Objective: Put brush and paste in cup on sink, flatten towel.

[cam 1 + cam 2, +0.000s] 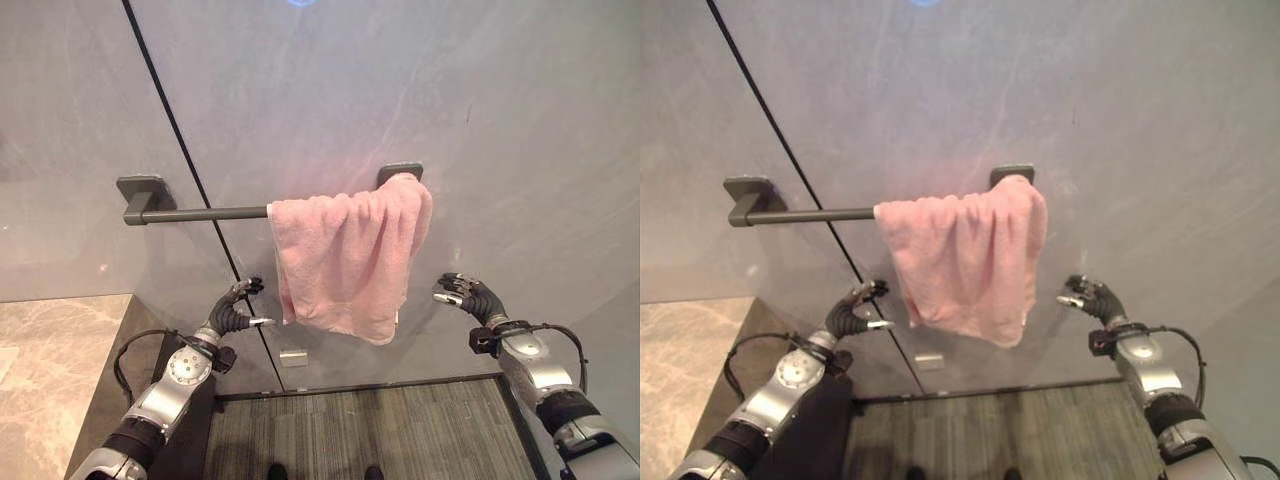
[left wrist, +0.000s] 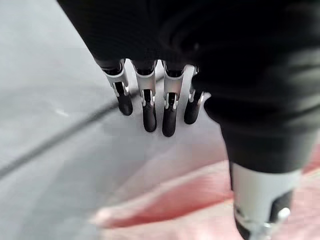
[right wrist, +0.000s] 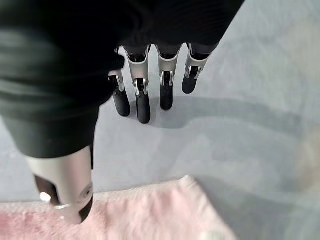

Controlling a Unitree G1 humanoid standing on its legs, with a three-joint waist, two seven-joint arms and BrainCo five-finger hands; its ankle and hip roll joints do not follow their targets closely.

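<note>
Pink towel [image 1: 348,262] bunched on rail [image 1: 205,213] (wall-mounted). Left hand [image 1: 232,312] and right hand [image 1: 468,295] raised either side, fingers relaxed, holding nothing.

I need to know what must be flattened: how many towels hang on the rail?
1. A pink towel hangs bunched at the right end of the dark wall rail, between the left hand and the right hand, neither touching it.

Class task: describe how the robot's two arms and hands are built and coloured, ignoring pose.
Both arms are silver-grey metal with round joint housings and dark bands. The left hand and right hand wear dark ribbed covers over back and wrist; their silver fingers end in dark tips. A black cable loops beside each forearm.
</note>
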